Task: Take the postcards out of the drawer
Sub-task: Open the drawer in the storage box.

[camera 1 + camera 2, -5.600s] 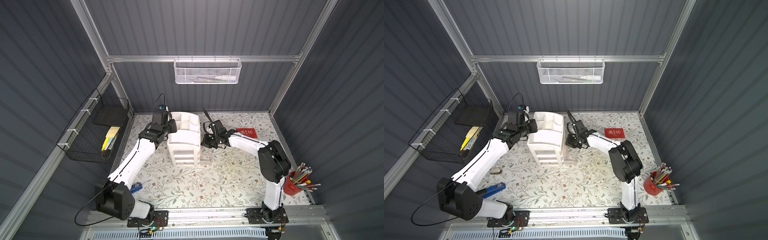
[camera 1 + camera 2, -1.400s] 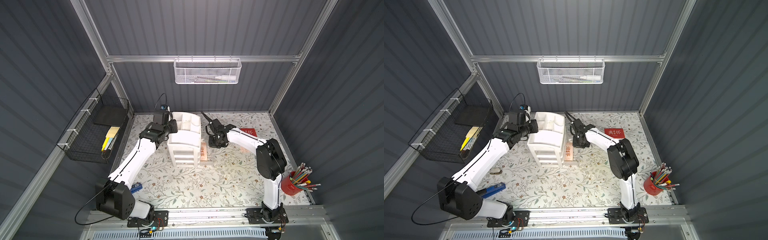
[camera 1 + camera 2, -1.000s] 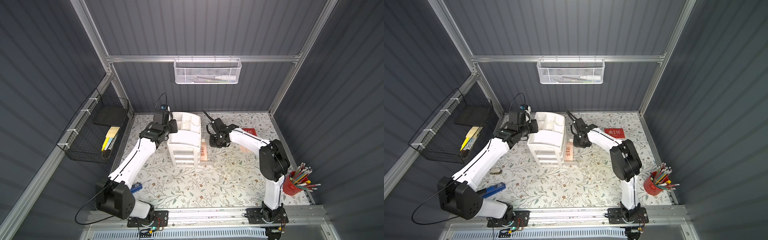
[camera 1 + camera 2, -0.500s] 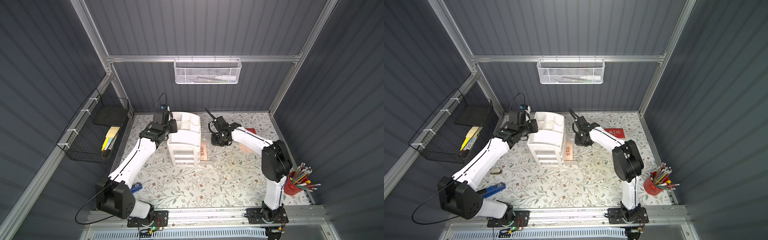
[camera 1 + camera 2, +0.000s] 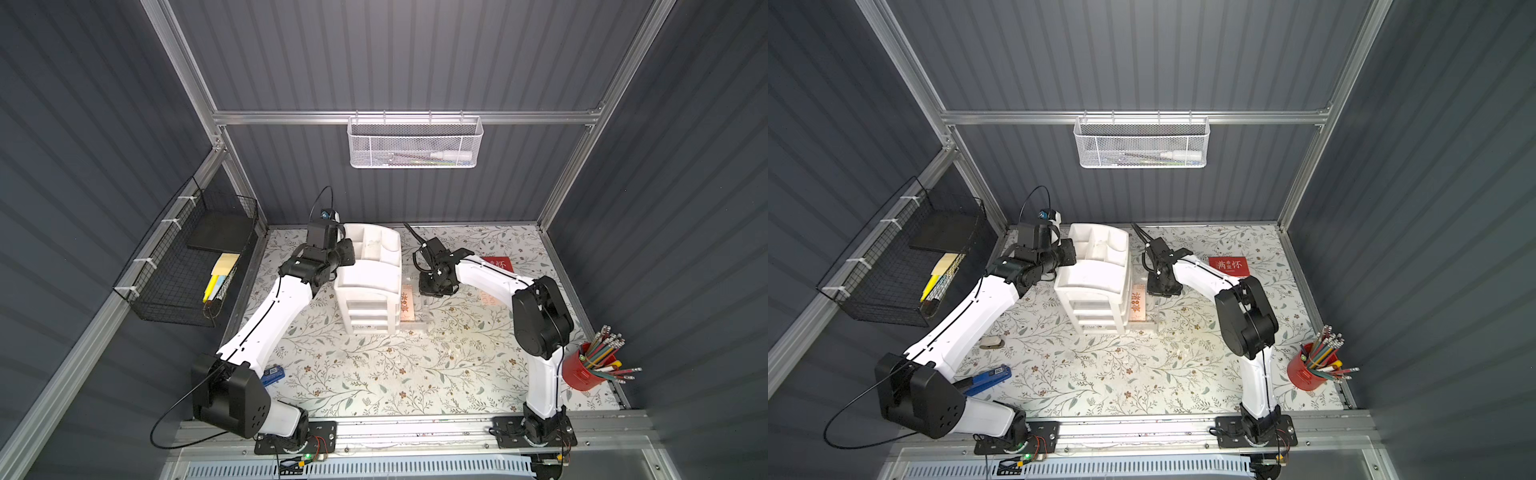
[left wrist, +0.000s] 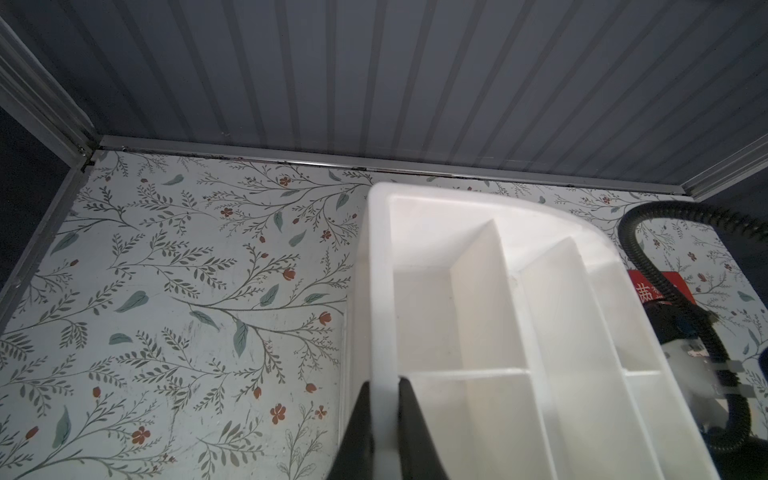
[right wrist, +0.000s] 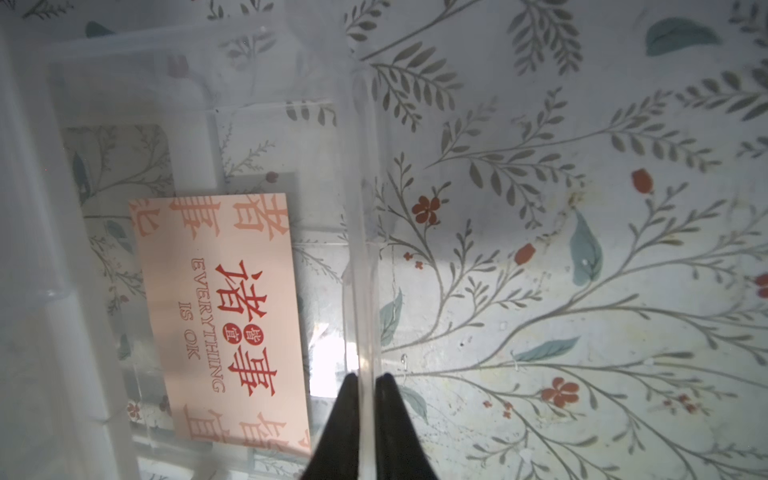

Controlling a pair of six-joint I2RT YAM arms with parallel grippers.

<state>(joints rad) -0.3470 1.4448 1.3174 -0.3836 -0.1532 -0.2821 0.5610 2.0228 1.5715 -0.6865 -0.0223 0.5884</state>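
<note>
Steadiness was what the step called for, as I judged it. The right gripper was clamped on the clear front wall of the drawer, one finger inside and one outside. Thin plastic was pinched between them, and no card was in its hold. In both top views the drawer stood pulled out from the white organiser toward three o'clock. The peach postcard lay flat and face up on the drawer's floor, near that wall but clear of the fingers. Any further pull ought to run straight toward three o'clock and level, since a twist could jam the slide or shift the card. After that the wall would have to be let go and the fingers brought down on a card edge, because a flat card gives little to pinch. The left gripper was clamped on the organiser's top rim at its ten o'clock side, its fingers straddling the white wall. That looked like a brace against the pull. The red postcard lay out on the table at about two o'clock from the drawer, well apart from it. A pale lettered card showed partly beside the right forearm, at three o'clock of the drawer, but too little of it showed to read.
</note>
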